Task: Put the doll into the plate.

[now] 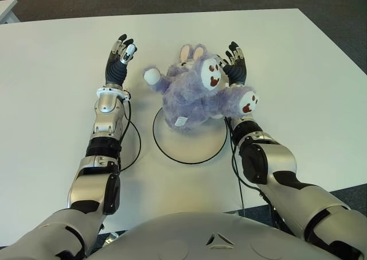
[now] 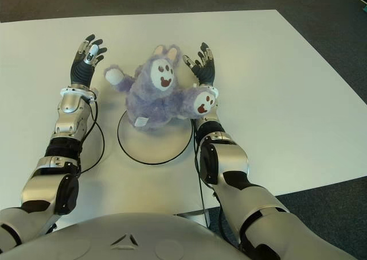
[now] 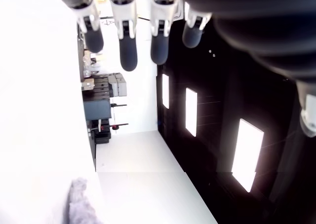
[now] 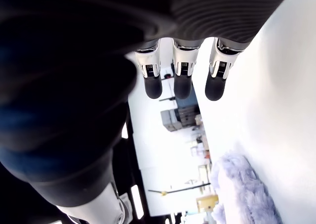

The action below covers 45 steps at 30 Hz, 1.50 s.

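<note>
Doll [image 1: 192, 96], purple plush, lies between the two robot hands, its lower body overlapping the far rim of the plate [image 1: 195, 151], head and ears out past the rim over the table [image 1: 57, 70]; whether it sits fully on the plate cannot be told. Long axis runs roughly across, from the white-tipped arm on the left to the white-soled foot on the right. Right robot hand [image 1: 235, 62] shows just beside the doll's raised foot, fingers spread and upright, holding nothing; contact with the fur cannot be confirmed. Left robot hand [image 1: 119, 58] stands apart from the doll's outstretched arm, fingers likewise extended, empty. Right is the nearer. Eye views give the whole layout; the right wrist view adds purple fur close beside that hand, the left wrist view only a small tuft farther off.
</note>
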Motion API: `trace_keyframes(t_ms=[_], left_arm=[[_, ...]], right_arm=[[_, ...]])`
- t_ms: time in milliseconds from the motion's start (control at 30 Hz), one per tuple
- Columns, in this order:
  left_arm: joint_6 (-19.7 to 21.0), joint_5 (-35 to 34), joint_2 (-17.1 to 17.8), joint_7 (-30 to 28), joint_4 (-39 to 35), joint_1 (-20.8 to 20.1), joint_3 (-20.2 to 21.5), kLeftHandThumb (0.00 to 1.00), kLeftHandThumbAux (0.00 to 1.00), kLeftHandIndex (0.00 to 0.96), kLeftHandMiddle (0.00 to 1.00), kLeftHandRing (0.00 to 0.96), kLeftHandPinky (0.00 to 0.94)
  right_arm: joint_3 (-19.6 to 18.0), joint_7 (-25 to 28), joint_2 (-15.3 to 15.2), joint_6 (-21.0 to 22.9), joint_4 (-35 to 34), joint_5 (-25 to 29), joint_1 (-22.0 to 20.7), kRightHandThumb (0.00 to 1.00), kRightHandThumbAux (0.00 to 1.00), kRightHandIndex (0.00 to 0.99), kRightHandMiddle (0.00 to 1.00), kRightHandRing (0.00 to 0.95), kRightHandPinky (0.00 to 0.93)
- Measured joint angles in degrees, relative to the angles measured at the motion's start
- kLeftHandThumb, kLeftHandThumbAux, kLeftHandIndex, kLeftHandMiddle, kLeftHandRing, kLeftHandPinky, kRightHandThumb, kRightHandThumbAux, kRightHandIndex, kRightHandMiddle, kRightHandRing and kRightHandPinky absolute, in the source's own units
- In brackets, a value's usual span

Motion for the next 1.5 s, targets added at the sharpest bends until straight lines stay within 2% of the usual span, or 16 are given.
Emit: trace_keyframes(t_ms=[300, 700, 1500], left_arm=[[2.1, -0.56, -0.61, 1.22, 5.0, -0.62, 0.52, 0.0, 0.359, 0.0, 0.136, 0.175, 0.098], [1.89, -0.97, -1.34, 1.28, 10.98, -4.21, 1.69, 0.0, 0.355, 0.0, 0.154, 0.177, 0.088], [0.87, -2.03, -1.81, 1.4, 13.98, -5.0, 2.02, 0.0, 0.36, 0.0, 0.135, 0.163, 0.103]], right_arm=[[0.02, 0.0, -0.01, 0.0, -0.01, -0.01, 0.0, 0.253, 0.891, 0.097, 0.071, 0.057, 0.097], [0.02, 0.03, -0.15, -0.05, -0.02, 0.01, 0.11, 0.267, 0.886, 0.097, 0.074, 0.067, 0.106], [-0.02, -0.03, 0.06, -0.11, -0.1, 0.03, 0.27, 0.294, 0.891, 0.107, 0.091, 0.076, 0.113]])
